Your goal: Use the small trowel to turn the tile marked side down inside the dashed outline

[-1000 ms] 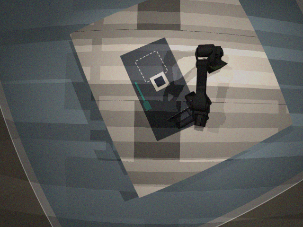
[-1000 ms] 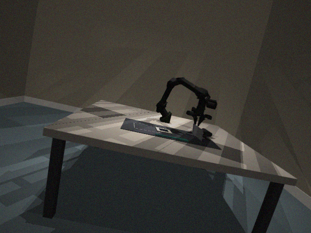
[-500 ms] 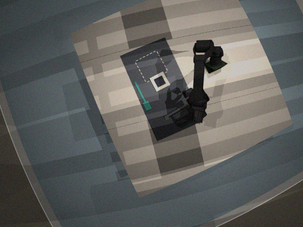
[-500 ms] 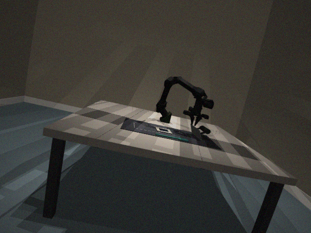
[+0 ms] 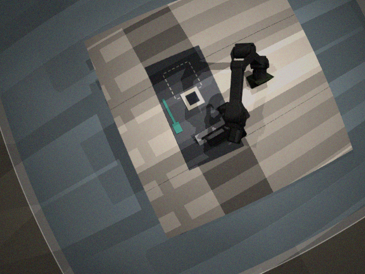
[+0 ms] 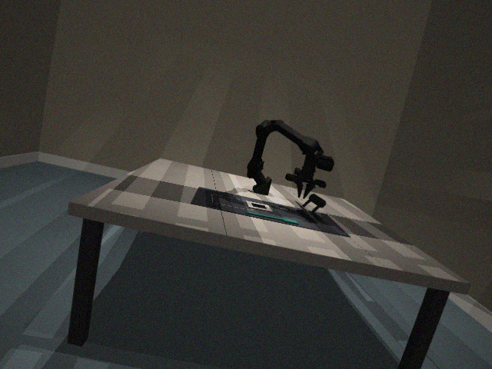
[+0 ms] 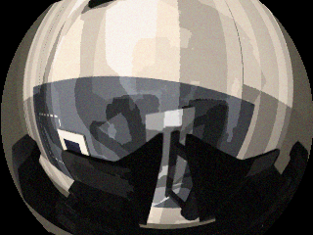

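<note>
Top view: one pale tile (image 5: pixel 192 98) (image 6: pixel 259 205) (image 7: pixel 73 142), dark square uppermost, mostly outside the dashed outline (image 5: pixel 167 84), on the dark mat (image 5: pixel 188 157) (image 6: pixel 337 230) (image 7: pixel 59 100). One teal flat-bladed tool (image 5: pixel 177 127) (image 6: pixel 277 217), lying near the tile. One gripper (image 6: pixel 300 197) (image 7: pixel 174 137), fingers narrowly parted, nothing held.

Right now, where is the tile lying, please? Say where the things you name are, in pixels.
In the top view, the tile (image 5: pixel 183 98) (image 6: pixel 250 204) (image 7: pixel 83 137) lies on the dark mat (image 5: pixel 188 160) (image 6: pixel 337 230) (image 7: pixel 68 85), just below the dashed outline, between the green tool (image 5: pixel 177 128) (image 6: pixel 287 219) and the arm (image 5: pixel 236 85) (image 6: pixel 291 133).

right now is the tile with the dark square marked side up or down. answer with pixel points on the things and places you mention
Up: the dark square on the white square tile (image 5: pixel 183 99) (image 6: pixel 250 205) (image 7: pixel 64 134) shows on top.
</note>
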### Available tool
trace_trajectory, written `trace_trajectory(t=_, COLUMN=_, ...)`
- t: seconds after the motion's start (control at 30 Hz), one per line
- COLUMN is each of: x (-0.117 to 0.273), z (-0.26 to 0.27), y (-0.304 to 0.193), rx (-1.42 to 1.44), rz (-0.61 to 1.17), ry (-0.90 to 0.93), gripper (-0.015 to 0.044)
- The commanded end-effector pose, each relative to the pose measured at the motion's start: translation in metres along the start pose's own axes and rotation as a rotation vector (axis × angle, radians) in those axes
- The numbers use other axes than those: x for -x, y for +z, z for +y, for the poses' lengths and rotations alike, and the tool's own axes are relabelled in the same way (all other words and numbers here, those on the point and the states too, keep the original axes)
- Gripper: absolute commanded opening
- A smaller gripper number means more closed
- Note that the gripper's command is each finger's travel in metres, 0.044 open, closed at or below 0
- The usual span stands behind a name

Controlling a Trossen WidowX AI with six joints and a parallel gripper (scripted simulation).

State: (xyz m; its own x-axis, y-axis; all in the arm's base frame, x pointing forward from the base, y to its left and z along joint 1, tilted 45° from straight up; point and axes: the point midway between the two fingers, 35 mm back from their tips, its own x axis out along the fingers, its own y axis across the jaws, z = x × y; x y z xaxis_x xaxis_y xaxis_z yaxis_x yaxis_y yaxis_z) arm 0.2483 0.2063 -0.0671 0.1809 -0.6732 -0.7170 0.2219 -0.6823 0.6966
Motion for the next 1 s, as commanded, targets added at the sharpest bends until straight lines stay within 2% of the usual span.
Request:
trace_trajectory(t=0.0, x=0.000, z=0.000, y=0.000, rx=0.000, rz=0.000, ry=0.000, gripper=0.0100)
trace_trajectory(t=0.23, x=0.001, z=-0.003, y=0.000, rx=0.000, rz=0.000, ry=0.000, gripper=0.0100)
trace_trajectory(t=0.97, x=0.021, z=-0.086, y=0.000, rx=0.000, rz=0.007, ry=-0.004, gripper=0.0100)
